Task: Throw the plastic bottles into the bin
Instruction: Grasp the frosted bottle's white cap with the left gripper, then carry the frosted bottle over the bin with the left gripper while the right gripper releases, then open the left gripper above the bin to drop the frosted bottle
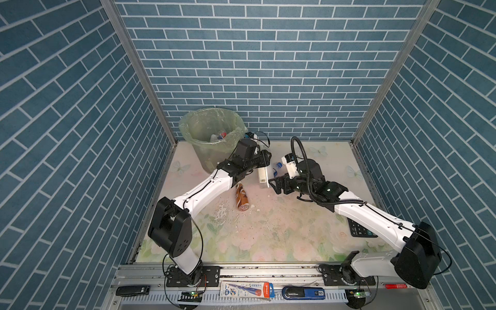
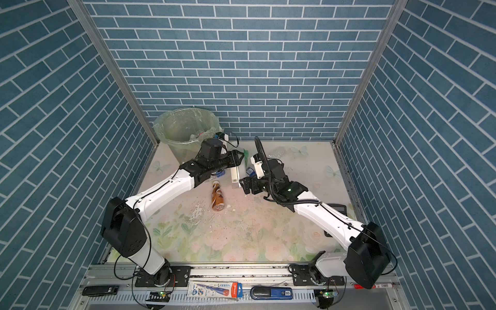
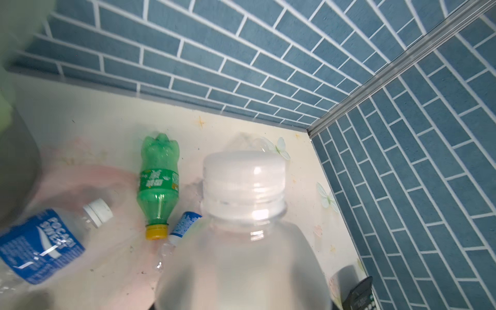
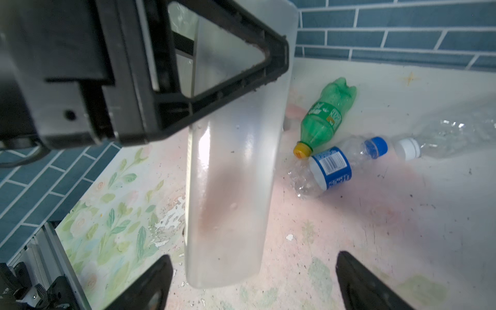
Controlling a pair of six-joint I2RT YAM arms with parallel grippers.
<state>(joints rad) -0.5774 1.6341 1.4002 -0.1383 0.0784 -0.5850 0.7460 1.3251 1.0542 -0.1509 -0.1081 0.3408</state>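
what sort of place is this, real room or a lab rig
Most likely a robot test booth: brick-print panels on a metal frame, robot arms bolted to a rail, facing a floral tabletop.

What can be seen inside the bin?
In a top view, the bin holds a few clear bottles with blue and red parts, by its nearer wall. Their number is unclear: the wall and the folded bag cover the bottom.

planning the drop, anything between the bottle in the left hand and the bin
Nothing visible: the frosted bottle in the left hand is near the bin, with only its tall rim to clear. The open right hand is on the other side.
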